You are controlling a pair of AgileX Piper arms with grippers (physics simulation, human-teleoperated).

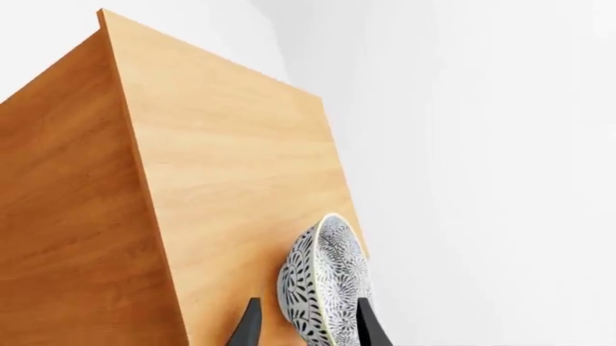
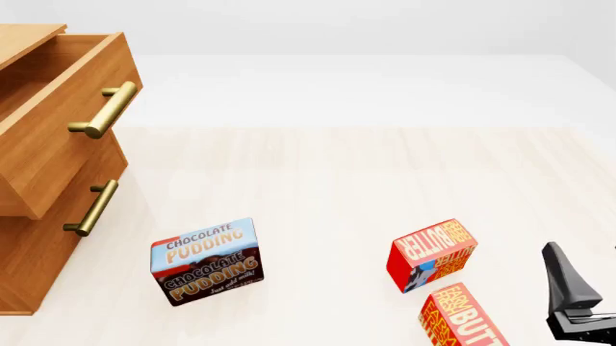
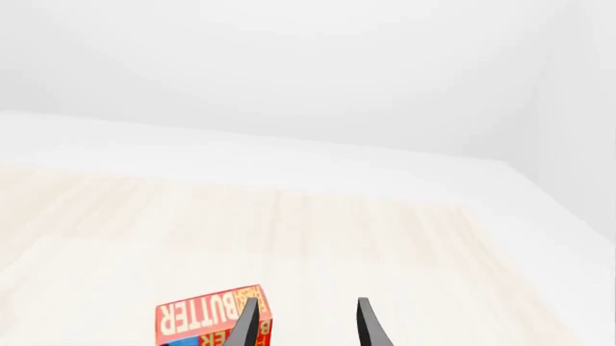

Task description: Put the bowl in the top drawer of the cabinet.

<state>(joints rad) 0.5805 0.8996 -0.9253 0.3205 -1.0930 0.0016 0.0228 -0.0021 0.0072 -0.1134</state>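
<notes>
My left tool (image 1: 308, 328) open, bowl (image 1: 325, 281) between fingers, bowl on edge, cabinet (image 1: 192, 180) wood panel right behind it. Top drawer (image 2: 58, 108) pulled out; can't see its inside from front view. My right tool (image 3: 306, 324) released, nothing between fingers; butter box (image 3: 207, 323) just ahead beside one finger. Pudding box (image 2: 205, 261) on table (image 2: 337, 180), well apart.

a simulated tabletop test scene, not a lived-in room: blank white walls fill the upper frame, and a pale wood-grain table (image 2: 337, 180) spans the middle. a warm brown cabinet (image 2: 39, 245) stands at the left edge, while a chocolate pudding box (image 2: 205, 261) and butter boxes (image 2: 431, 254) sit along the bottom.
</notes>
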